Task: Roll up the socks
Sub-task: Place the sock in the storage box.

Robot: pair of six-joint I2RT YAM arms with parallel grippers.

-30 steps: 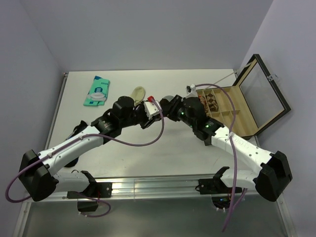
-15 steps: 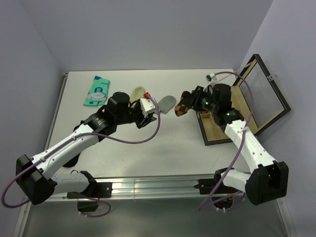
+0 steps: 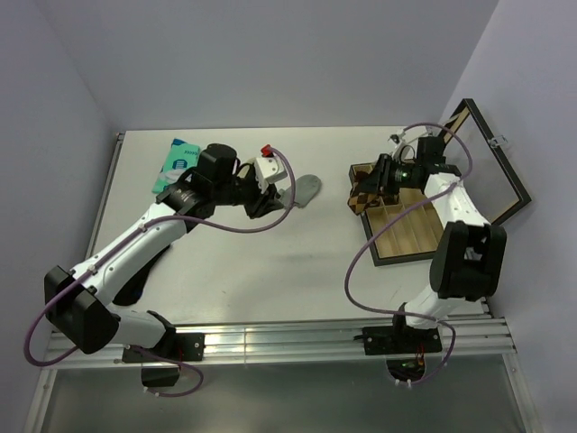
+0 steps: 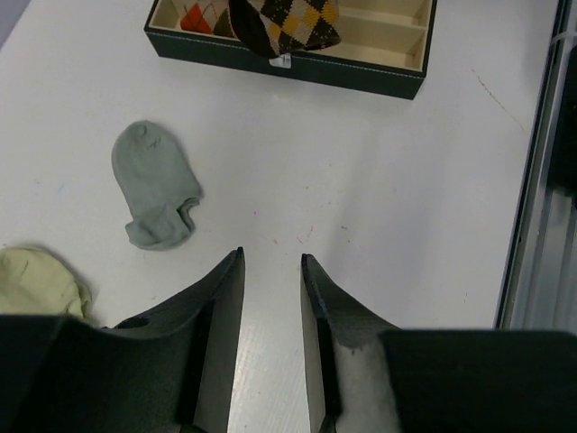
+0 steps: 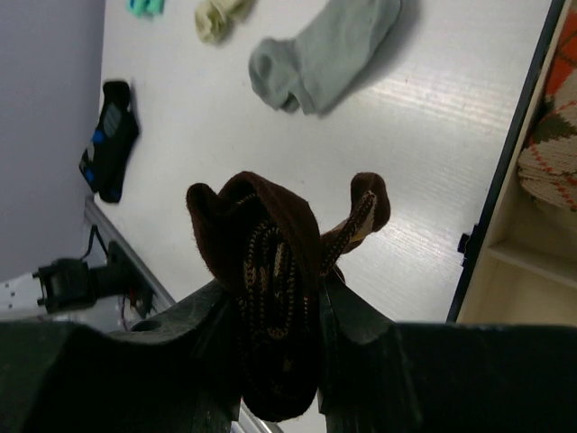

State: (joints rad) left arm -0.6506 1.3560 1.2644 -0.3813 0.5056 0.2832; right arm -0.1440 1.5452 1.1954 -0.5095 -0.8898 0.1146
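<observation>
My right gripper (image 3: 372,187) is shut on the bunched dark-brown argyle sock (image 3: 361,198) and holds it over the left edge of the open wooden box (image 3: 424,221). In the right wrist view the sock (image 5: 261,244) fills the space between the fingers of that gripper (image 5: 275,302). The grey ankle sock (image 3: 307,188) lies flat on the table, also seen from the left wrist (image 4: 153,185) and the right wrist (image 5: 329,50). The cream sock (image 4: 36,284) lies left of it. My left gripper (image 3: 262,205) (image 4: 270,257) is open and empty, above the table near the grey sock.
A teal-and-white packet (image 3: 177,164) lies at the back left. The box's glass lid (image 3: 482,167) stands open to the right. One box compartment holds a rolled orange argyle sock (image 5: 552,144). The table's metal front rail (image 3: 288,338) runs along the near edge.
My right gripper has carried the argyle sock right and back, from the table's middle to the box's left edge. My left gripper has barely moved.
</observation>
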